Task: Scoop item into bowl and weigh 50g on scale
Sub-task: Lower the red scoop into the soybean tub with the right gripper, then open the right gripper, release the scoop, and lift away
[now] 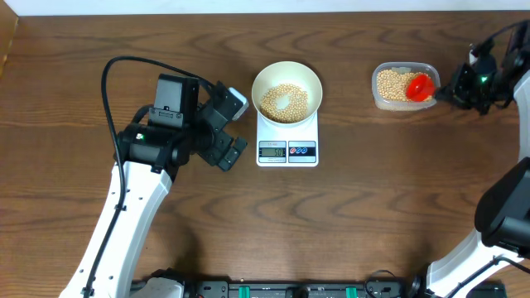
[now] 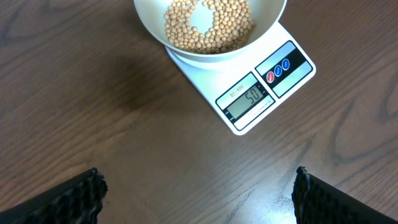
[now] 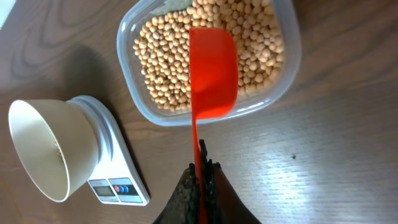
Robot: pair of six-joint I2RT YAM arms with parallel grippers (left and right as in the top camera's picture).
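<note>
Right gripper (image 3: 200, 168) pinches the scoop (image 3: 212, 68) over the tub (image 3: 291, 56) ahead; more beans (image 3: 165, 62) would overshoot 50 on the scale (image 2: 208, 81). Left gripper (image 2: 199, 196) gapes empty.

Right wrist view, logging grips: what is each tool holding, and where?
The right tool pinches the red scoop by its handle end; left tool is open, empty.

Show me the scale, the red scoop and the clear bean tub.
scale (image 2: 247, 99), left wrist view, on its LCD.
red scoop (image 3: 213, 68), right wrist view, on its cup.
clear tub (image 3: 292, 62), right wrist view, on its right wall.
</note>
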